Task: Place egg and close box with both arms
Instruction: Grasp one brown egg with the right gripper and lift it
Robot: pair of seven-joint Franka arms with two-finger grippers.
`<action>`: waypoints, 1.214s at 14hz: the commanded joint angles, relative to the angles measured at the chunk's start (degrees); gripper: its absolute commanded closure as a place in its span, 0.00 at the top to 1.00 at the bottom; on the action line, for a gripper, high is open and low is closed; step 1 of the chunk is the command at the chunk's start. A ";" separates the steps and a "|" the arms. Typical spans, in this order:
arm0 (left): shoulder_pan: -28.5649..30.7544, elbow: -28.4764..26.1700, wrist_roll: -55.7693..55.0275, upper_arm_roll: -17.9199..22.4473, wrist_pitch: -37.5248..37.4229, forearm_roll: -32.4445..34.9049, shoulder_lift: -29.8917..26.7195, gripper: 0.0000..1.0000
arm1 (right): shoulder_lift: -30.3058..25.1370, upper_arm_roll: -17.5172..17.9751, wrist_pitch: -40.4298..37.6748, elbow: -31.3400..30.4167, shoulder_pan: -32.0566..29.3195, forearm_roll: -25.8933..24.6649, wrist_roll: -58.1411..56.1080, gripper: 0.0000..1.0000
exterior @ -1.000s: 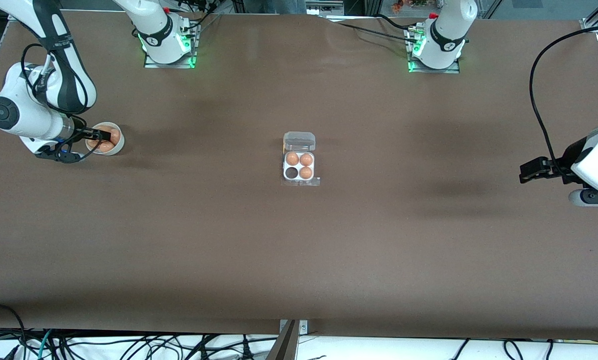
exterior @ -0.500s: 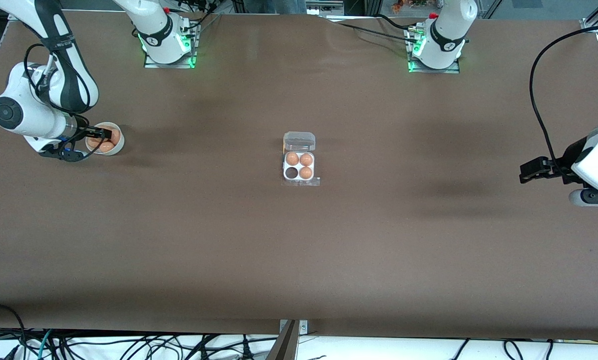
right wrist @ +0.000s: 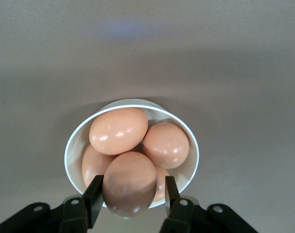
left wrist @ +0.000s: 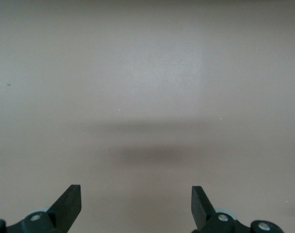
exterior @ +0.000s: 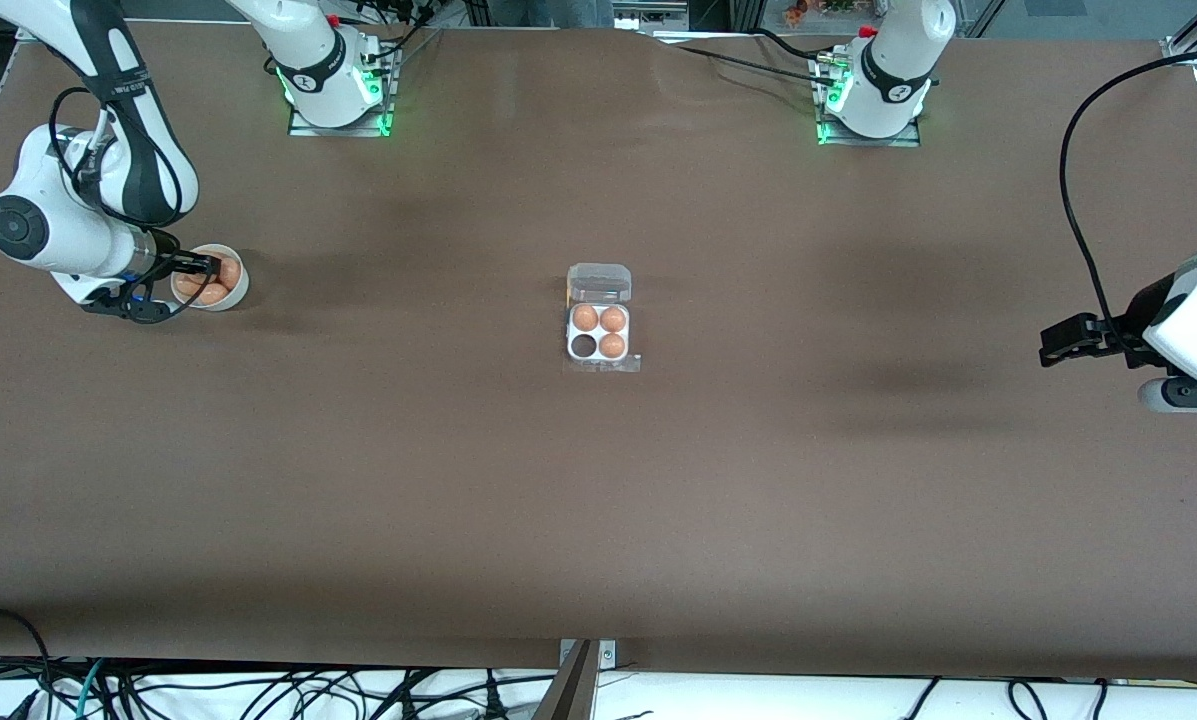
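Note:
The box [exterior: 599, 333] lies open at the table's middle, its clear lid [exterior: 599, 282] folded back toward the robots' bases. It holds three brown eggs, and the cell [exterior: 584, 346] nearest the front camera on the right arm's side is empty. My right gripper [exterior: 206, 265] is over the white bowl [exterior: 230, 296] and is closing on a brown egg [right wrist: 130, 182], still in the bowl among the other eggs. The right wrist view shows that gripper [right wrist: 132, 194]. My left gripper [exterior: 1053, 342] waits open and empty over bare table at the left arm's end, as the left wrist view [left wrist: 136, 204] also shows.
The bowl stands near the table's edge at the right arm's end. The two arm bases [exterior: 333, 90] [exterior: 873, 100] stand along the table edge farthest from the front camera. Cables [exterior: 258, 690] hang below the near table edge.
My right arm has moved slightly, and its gripper has begun to close on an egg in the bowl. The left arm and the box have not moved.

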 commanded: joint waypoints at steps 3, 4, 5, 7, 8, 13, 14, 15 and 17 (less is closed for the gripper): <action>-0.08 0.39 -0.50 -0.17 -0.73 0.86 -0.43 1.00 | -1.13 0.37 -0.24 -0.80 -0.14 -0.28 0.16 0.53; -0.08 0.39 -0.59 -0.17 -0.73 0.86 -0.43 1.00 | -1.13 0.37 -0.24 -0.80 -0.14 -0.28 0.16 0.52; -0.08 0.31 -0.59 -0.17 -0.73 0.86 -0.34 1.00 | -1.04 0.37 -0.16 -0.71 -0.14 -0.28 0.25 0.50; -0.08 0.30 -0.50 -0.17 -0.73 0.86 -0.34 1.00 | -0.95 0.37 -0.24 -0.45 -0.14 -0.19 0.25 0.47; -0.08 0.30 -0.50 -0.17 -0.73 0.86 -0.34 1.00 | -0.78 0.37 -0.24 -0.36 -0.14 -0.11 0.34 0.47; -0.08 0.04 -0.41 -0.17 -0.73 0.86 -0.25 1.00 | -0.69 0.55 -0.24 -0.10 -0.05 0.07 0.42 0.43; 0.09 -0.05 -0.41 -0.17 -0.73 0.86 -0.25 1.00 | -0.69 0.55 -0.42 0.25 0.03 0.07 0.42 0.43; 0.18 -0.13 -0.32 -0.17 -0.73 0.86 -0.16 1.00 | -0.78 0.55 -0.42 0.61 0.03 0.07 0.34 0.43; 0.18 -0.05 -0.32 -0.17 -0.73 0.86 -0.08 1.00 | -0.69 0.64 -2.43 2.09 0.21 0.07 0.25 0.42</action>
